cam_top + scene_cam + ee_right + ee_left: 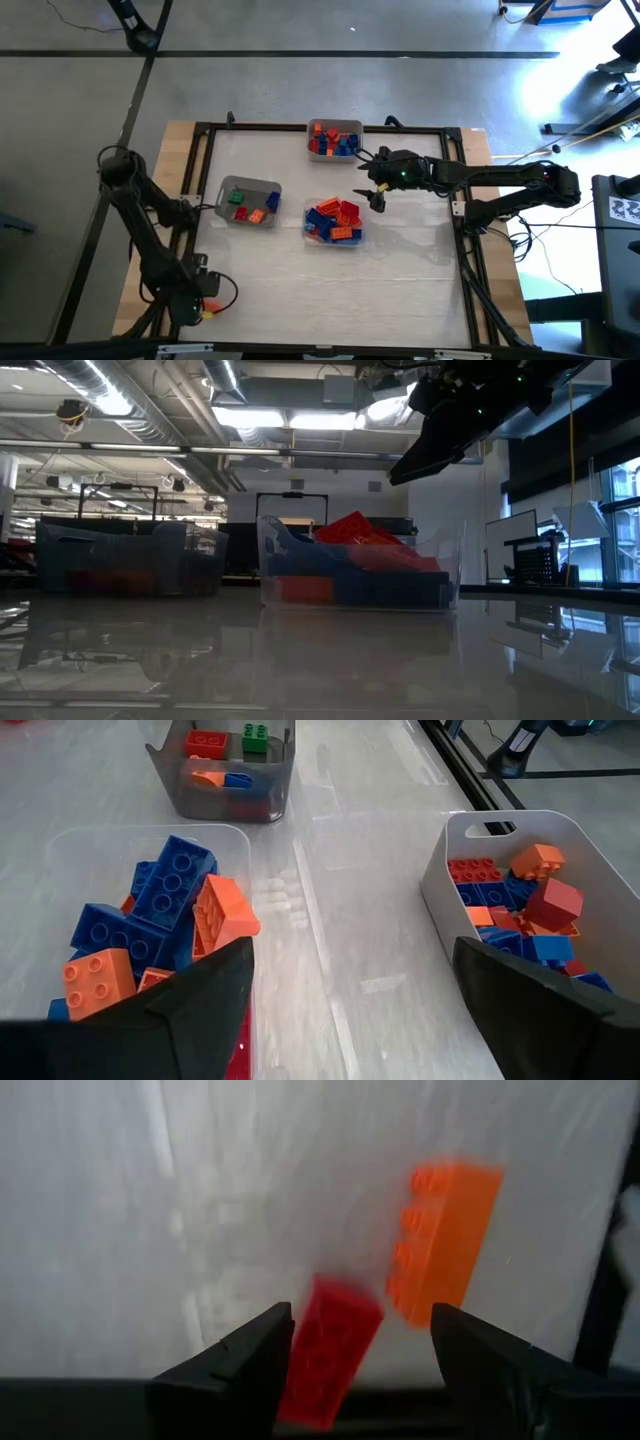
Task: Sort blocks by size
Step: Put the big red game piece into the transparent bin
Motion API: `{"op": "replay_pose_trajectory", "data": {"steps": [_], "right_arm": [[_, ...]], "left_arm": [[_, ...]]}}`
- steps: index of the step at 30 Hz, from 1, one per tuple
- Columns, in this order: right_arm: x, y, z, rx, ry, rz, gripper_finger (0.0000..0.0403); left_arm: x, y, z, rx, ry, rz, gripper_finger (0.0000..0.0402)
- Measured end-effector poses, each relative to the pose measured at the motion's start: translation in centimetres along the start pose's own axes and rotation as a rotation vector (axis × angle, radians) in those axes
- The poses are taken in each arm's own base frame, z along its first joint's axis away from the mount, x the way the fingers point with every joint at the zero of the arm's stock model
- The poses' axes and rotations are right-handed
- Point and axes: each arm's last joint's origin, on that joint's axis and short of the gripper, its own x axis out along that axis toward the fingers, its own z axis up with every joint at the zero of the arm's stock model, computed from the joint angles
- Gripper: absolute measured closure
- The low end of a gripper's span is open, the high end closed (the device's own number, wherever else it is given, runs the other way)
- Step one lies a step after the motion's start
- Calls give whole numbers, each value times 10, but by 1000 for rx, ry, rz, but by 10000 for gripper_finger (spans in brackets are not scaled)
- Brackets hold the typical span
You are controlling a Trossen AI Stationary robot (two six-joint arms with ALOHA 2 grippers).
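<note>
We see the left pincer spread around a red block, long axis running between the fingers. Right pincer spread, empty, between trays.

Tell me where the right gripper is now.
In the high view the right gripper hangs open above the table, between the far tray and the middle tray, just right of the middle tray's blocks.

Two dark, matte black six-joint arms of rounded tubular segments carry thin black cables, the right arm showing a small green light near its wrist, each ending in blunt wedge-shaped black fingers.
</note>
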Motion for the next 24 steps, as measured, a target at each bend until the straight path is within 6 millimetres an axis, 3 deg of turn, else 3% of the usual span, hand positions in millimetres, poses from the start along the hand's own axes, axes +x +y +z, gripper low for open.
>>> {"op": "replay_pose_trajectory", "data": {"steps": [11, 24], "right_arm": [[0, 0, 0, 0, 0, 0, 62], [0, 0, 0, 8, 0, 1, 62]], "left_arm": [[20, -4, -19, 93, 129, 134, 176], [47, -10, -20, 293, 197, 212, 176]]}}
